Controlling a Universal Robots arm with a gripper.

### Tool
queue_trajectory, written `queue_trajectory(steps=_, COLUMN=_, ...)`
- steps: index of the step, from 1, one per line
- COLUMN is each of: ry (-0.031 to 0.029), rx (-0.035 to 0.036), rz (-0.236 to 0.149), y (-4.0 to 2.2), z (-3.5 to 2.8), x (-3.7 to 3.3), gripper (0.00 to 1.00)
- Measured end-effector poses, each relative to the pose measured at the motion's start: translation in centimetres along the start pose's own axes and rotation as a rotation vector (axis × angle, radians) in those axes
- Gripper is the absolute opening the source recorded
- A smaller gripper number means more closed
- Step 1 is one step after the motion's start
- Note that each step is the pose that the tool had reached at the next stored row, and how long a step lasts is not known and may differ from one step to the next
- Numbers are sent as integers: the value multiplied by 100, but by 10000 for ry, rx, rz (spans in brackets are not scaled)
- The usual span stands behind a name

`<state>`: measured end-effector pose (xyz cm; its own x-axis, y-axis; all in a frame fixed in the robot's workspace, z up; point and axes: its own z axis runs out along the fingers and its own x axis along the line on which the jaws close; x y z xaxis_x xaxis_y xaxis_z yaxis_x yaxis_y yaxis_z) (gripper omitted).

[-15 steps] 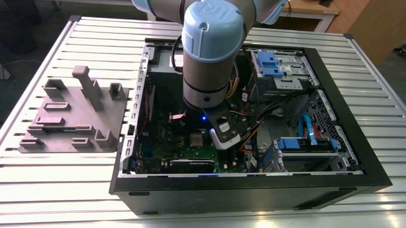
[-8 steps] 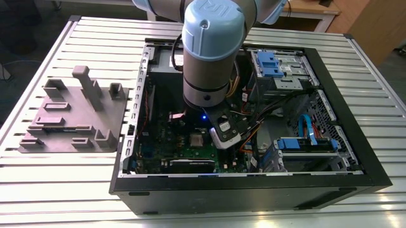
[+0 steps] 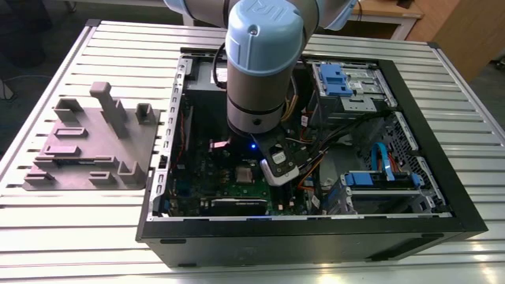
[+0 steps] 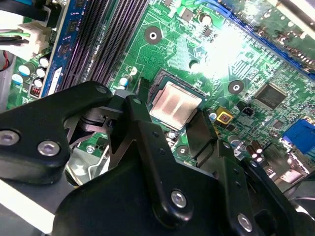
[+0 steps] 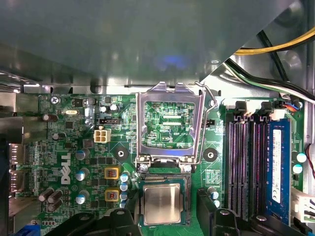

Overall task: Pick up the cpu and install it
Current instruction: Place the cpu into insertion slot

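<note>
On the green motherboard (image 5: 59, 123) the cpu (image 5: 162, 204) lies between the spread fingers (image 5: 205, 206) of the gripper (image 5: 165, 211); it seems light, stiff and delicate, best held by opposite edges.

You could see the cpu (image 5: 162, 205) as a small, flat, square chip with a shiny silver-grey metal top and a thin darker rim. It lay flat with the metal side up, resting loosely on the dark square socket (image 5: 162, 182) on the green motherboard (image 5: 74, 132), and its edges were slightly turned against the socket walls. The silver hinged frame (image 5: 170, 93) was swung open just beside it. In the second wrist view its top showed soft bands of reflected light.
</note>
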<state>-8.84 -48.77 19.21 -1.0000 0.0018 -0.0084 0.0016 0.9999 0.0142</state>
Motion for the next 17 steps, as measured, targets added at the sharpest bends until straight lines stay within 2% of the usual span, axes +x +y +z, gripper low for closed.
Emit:
queue_trajectory(steps=5, ry=1, rx=0, rz=-5, y=-1, z=2, x=3, gripper=58)
queue_trajectory(steps=10, ry=2, rx=4, rz=-4, y=-2, z=4, x=-2, gripper=43)
queue_trajectory(steps=17, ry=4, rx=-2, rz=-8, y=0, z=-9, x=-13, gripper=43)
